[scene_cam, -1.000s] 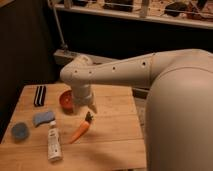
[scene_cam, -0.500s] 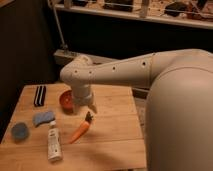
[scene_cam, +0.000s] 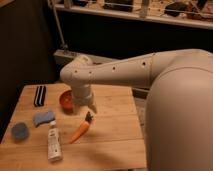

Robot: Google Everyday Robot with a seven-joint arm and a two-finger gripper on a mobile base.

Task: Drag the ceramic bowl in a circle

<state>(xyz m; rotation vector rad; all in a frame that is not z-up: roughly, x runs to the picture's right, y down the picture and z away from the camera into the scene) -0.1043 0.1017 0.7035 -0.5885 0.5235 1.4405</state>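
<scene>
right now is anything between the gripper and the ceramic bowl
Nothing visible does. The gripper hangs right beside the ceramic bowl, and the arm hides part of it. The carrot lies just nearer the camera and could obstruct a wide circle.

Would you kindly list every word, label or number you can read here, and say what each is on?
No text is readable.
White tube on the wooden table: dark marks, too blurred to read.
Glossy orange-red ceramic bowl: no marking seen.
Gripper, low beside the bowl and above the orange carrot: no label seen.
</scene>
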